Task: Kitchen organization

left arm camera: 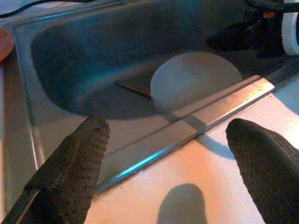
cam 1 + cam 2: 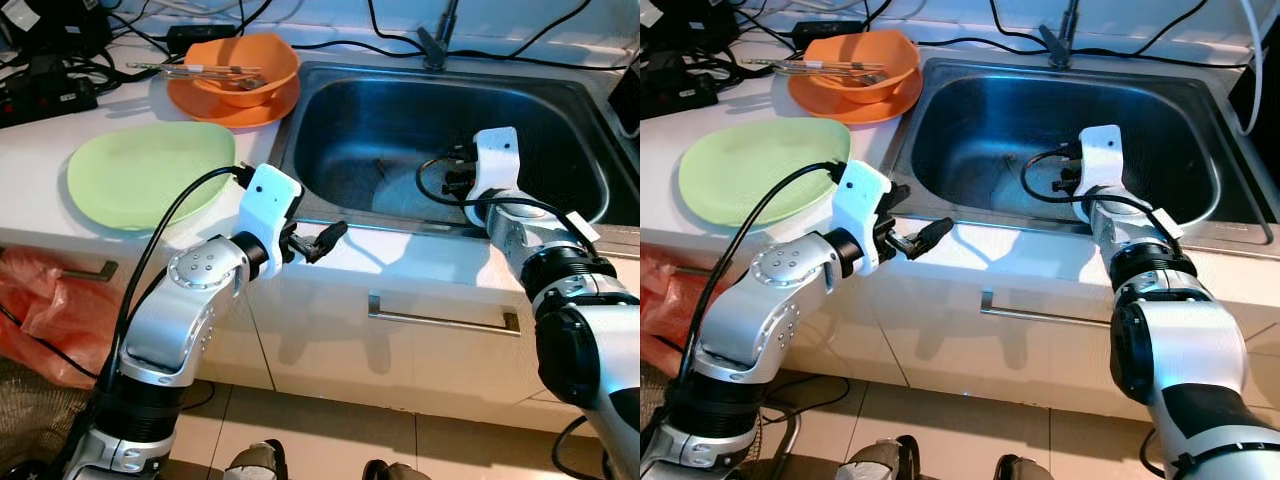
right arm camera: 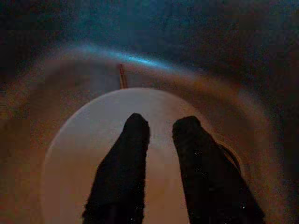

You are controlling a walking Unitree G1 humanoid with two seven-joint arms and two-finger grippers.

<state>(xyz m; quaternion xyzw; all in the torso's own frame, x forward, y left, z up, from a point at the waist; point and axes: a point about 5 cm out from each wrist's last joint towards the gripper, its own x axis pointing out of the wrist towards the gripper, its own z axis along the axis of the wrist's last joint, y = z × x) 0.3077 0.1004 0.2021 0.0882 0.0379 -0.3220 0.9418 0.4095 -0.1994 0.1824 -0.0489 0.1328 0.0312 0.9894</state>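
1. Plate (image 1: 194,86), pale and round, lies on the floor of the sink (image 2: 560,130) near its front wall; in my head views I see the right gripper (image 2: 452,180) reaching down into the basin, and the left gripper (image 2: 318,243) hovering over the counter's front edge beside the sink's near-left corner. A green plate (image 2: 140,170) sits on the counter (image 2: 40,140) left of the sink, and an orange bowl (image 2: 245,65) holding utensils rests on an orange plate (image 2: 225,108) toward the back edge.
2. From the left wrist I see its fingers (image 1: 70,168) spread wide apart above the sink's front rim, gripping nothing.
3. From the right wrist, dim, I see its fingers (image 3: 124,172) close together with a narrow gap, above the pale plate; a thin stick (image 3: 122,77) lies past the plate's far edge.
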